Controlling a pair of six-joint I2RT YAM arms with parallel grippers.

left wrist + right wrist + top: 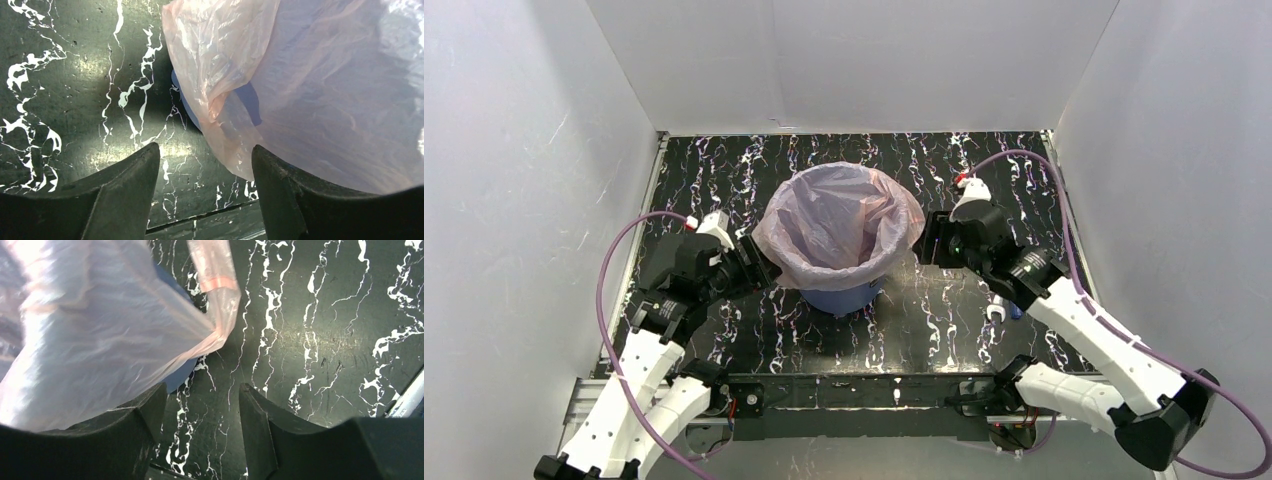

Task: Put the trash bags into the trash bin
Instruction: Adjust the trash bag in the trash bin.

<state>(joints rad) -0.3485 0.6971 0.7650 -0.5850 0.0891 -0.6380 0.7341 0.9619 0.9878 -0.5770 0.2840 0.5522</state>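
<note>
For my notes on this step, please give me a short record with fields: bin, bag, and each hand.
trash bin: upright on the table
trash bag: lines the bin, edge draped over its rim
left hand: open, holds nothing, close beside the bag
right hand: open, holds nothing, close beside the bag

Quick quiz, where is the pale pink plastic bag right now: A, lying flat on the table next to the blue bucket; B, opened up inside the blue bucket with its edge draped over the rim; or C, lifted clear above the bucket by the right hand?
B: the thin translucent pale-pink plastic bag lines the round blue plastic bucket, its film folded outward over the rim.
</note>
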